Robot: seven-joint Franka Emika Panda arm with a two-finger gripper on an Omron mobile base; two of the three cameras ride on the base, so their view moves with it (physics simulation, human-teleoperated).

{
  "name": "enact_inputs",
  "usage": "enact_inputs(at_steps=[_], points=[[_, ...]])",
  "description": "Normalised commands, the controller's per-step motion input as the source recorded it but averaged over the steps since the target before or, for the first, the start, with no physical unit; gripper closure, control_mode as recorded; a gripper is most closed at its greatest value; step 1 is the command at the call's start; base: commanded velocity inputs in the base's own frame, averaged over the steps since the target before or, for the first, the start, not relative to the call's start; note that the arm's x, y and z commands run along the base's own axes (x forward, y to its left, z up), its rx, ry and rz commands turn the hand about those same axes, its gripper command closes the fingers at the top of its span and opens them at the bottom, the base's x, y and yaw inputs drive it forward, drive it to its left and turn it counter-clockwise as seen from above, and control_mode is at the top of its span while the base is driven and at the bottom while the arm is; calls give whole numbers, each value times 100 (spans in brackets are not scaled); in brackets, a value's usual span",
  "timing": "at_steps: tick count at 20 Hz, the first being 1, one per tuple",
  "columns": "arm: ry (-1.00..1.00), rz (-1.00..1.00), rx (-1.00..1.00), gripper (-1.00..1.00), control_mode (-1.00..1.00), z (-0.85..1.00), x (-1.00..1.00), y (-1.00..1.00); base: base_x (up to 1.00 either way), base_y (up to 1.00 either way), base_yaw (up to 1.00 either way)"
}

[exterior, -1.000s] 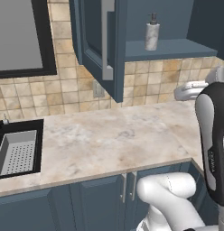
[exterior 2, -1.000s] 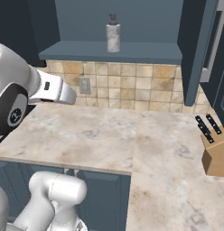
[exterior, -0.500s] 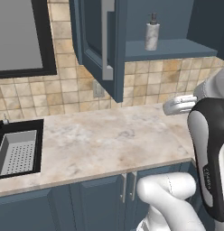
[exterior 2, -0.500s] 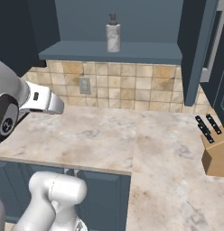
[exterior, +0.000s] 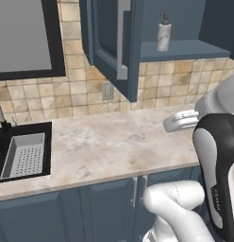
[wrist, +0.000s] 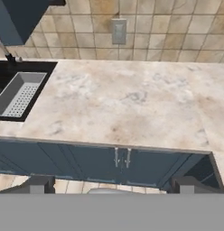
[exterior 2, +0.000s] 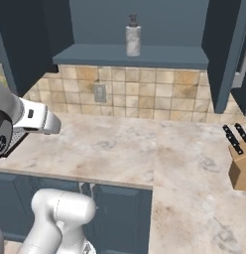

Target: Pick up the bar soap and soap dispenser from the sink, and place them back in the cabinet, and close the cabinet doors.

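While the marble counter (exterior: 104, 142) spreads across the middle of both base views, the cabinet (exterior: 185, 19) fills the top of each frame with its dark blue body and blue shelf (exterior 2: 130, 55). 1 of the cabinet doors (exterior: 114, 42) stands swung open in the upper centre of the left base view, its long silver handle (exterior: 121, 38) facing the camera. At the left edge of that view sits the sink (exterior: 3, 142), a black basin holding a grey perforated tray (exterior: 25, 156); in the hand view the sink (wrist: 5, 74) and tray (wrist: 19, 92) lie at the upper left. The soap dispenser (exterior: 162, 33) stands upright on the shelf in the upper right of the left base view, and at the top centre of the right base view (exterior 2: 133, 37).

The gripper (wrist: 109, 186) shows its 2 dark finger tips at the bottom of the hand view, jaws spread wide with nothing between them, well apart from the dispenser. A knife block (exterior 2: 240, 163) sits at the right edge of the right base view. The bar soap cannot be made out.
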Motion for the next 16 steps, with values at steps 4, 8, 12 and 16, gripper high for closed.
enact_inputs(at_steps=[4, 8, 12, 16], points=[[0, 0, 0, -100, 100, 0, 0, 0, -36, 77, 0], [0, 0, 0, -100, 100, 0, 0, 0, -23, 93, 0], [0, 0, 0, -100, 100, 0, 0, 0, -11, 97, 0], [0, 0, 0, -100, 100, 0, 0, 0, -3, 96, 0]])
